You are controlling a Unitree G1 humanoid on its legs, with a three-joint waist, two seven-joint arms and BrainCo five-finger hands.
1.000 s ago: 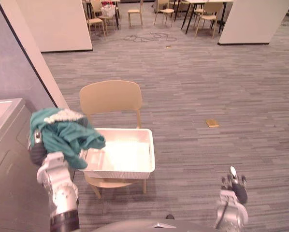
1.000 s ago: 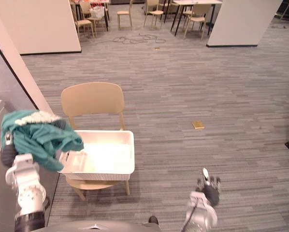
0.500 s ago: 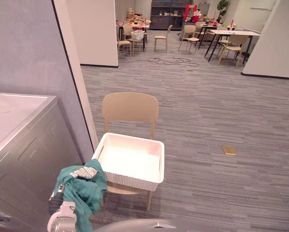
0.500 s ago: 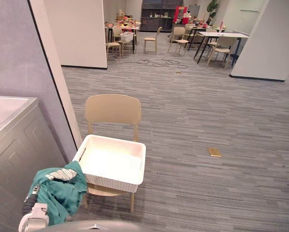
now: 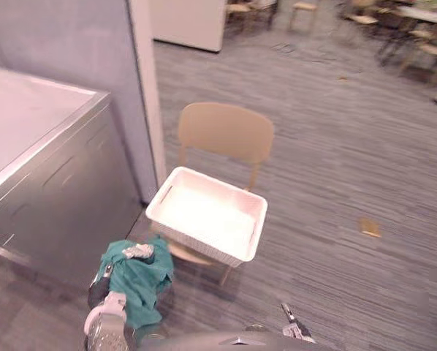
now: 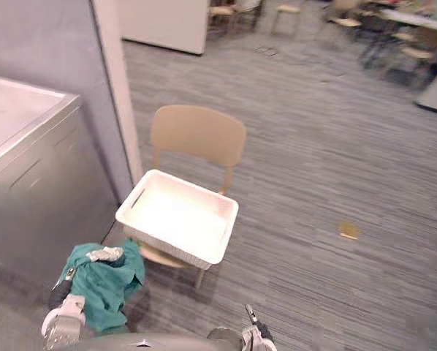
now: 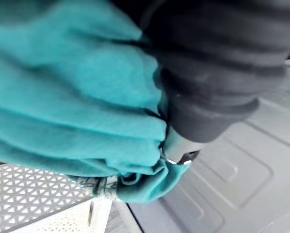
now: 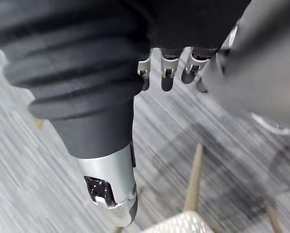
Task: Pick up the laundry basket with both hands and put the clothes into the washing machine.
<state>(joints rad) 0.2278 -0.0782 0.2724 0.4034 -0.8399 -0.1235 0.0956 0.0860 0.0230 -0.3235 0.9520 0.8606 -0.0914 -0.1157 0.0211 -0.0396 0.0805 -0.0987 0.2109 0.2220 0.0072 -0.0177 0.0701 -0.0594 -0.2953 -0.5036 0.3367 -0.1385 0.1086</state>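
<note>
Readable text: none can be made out anywhere.
Washing machine (image 5: 54, 183): plain grey top and embossed side panel, no legible lettering or numbers.
Laundry basket (image 5: 204, 246): white latticed wall, no label to be seen.
Teal garment (image 5: 137, 281): a pale patterned patch near its top, too small to read.
Chair (image 5: 226, 135): bare tan back, unmarked.
Floor: a small tan object (image 5: 370, 227), too blurred to read.

Left hand (image 7: 213, 97) sits low at the left side; right hand (image 8: 169, 68) hangs low, loosely open.
</note>
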